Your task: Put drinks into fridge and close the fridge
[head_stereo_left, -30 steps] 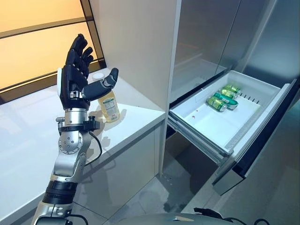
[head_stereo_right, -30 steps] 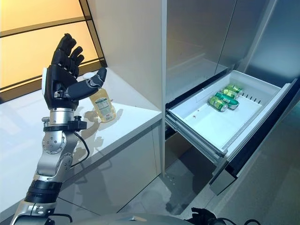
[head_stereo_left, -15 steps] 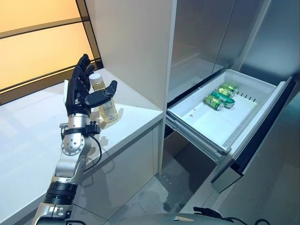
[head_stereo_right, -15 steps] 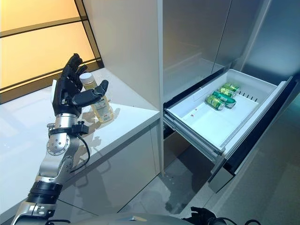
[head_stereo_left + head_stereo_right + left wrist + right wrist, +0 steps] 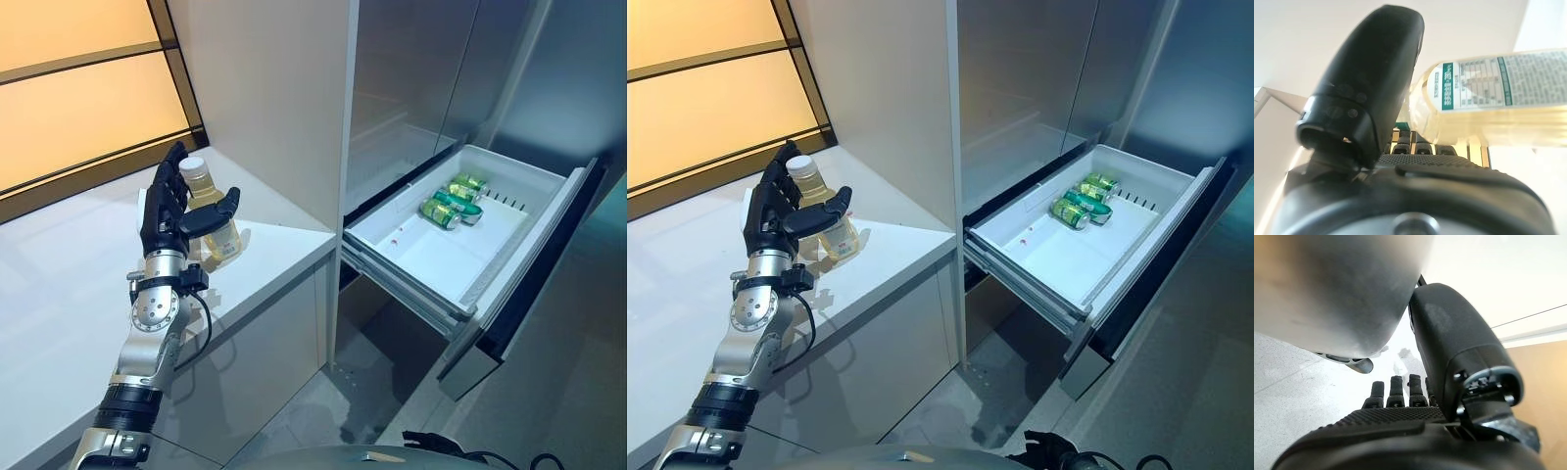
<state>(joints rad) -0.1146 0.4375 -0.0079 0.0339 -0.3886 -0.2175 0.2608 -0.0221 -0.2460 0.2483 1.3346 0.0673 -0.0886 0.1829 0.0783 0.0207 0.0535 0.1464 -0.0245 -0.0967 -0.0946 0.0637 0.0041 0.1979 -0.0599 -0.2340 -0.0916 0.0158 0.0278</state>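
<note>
A clear bottle of pale yellow drink point(image 5: 217, 231) with a white cap stands upright on the white counter point(image 5: 59, 294), close to the tall white panel. My left hand point(image 5: 165, 217) is open and raised at the bottle, fingers straight behind it and thumb stretched across its front. In the left wrist view the bottle point(image 5: 1498, 98) lies between thumb and fingers point(image 5: 1410, 144), not clasped. The fridge drawer point(image 5: 416, 294) is pulled out, with green cans point(image 5: 446, 201) lying in its far corner. My right hand point(image 5: 1400, 440) is open, with relaxed fingers.
The steel fridge doors point(image 5: 411, 78) rise above the open drawer. A tall white panel point(image 5: 274, 98) stands between the counter and the fridge. The drawer sticks out over the grey floor point(image 5: 323, 411). An orange-lit wall point(image 5: 69, 98) runs behind the counter.
My left hand has come down from above the counter and moved in to the bottle, which now stands between thumb and fingers. The camera has shifted slightly.
</note>
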